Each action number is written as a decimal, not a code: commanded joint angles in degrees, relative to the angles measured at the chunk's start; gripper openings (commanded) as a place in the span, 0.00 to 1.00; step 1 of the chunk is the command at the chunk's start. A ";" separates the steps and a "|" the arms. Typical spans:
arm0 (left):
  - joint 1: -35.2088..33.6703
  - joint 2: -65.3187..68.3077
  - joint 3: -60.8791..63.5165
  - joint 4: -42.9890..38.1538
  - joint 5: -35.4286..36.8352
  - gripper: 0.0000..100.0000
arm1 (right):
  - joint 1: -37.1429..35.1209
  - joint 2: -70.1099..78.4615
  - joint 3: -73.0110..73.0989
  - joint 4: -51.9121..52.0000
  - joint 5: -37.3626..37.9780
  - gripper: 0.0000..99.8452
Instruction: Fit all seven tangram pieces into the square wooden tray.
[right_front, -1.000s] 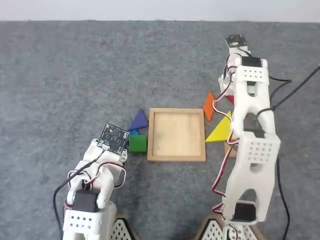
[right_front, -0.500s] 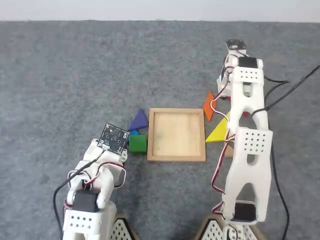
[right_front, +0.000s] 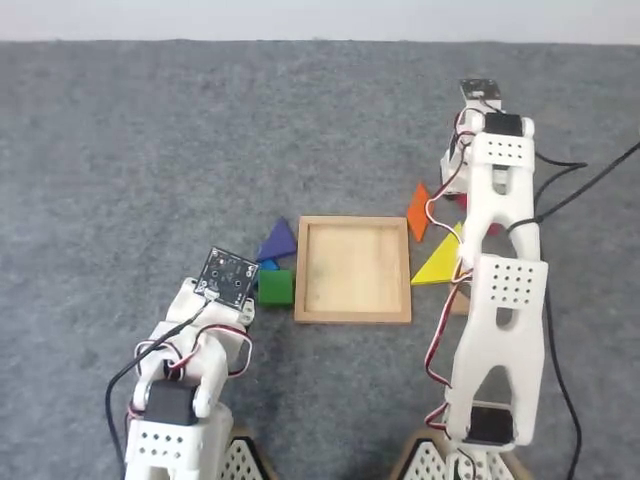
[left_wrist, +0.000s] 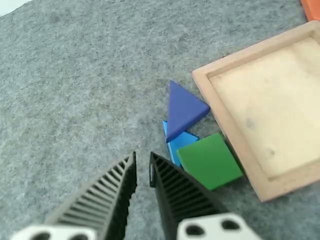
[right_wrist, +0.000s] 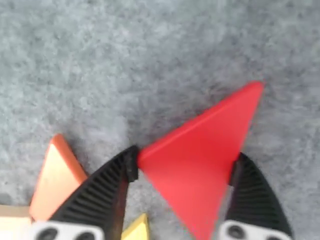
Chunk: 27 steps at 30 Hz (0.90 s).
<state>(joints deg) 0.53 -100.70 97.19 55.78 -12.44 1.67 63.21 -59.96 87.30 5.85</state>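
Tray (right_front: 352, 222): centre of the high view, lying lower left of the red triangle.
Red triangle (right_wrist: 200, 160): centre of the right wrist view, tip pointing upper right.
Right gripper (right_wrist: 185, 165): nearer; appears to pinch the triangle's opposite edges.
Left gripper (left_wrist: 142, 160): nearly closed, empty.

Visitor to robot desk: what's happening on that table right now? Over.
Left gripper shut, empty, near green square. Right gripper clamped on red triangle. Wooden tray holds no pieces yet. Orange piece close beside it.
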 joint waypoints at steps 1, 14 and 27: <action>-0.18 -0.79 -0.48 0.35 0.44 0.05 | 0.66 -0.40 -1.67 2.51 -0.97 0.09; -0.18 -0.79 -0.48 0.35 0.44 0.05 | 0.57 -10.42 -1.76 9.63 -0.97 0.10; -0.18 -0.79 -0.48 0.35 0.44 0.05 | -1.63 -22.20 -1.23 15.34 -0.97 0.10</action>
<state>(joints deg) 0.53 -100.70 97.19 55.78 -12.44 1.23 45.45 -60.31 100.31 5.58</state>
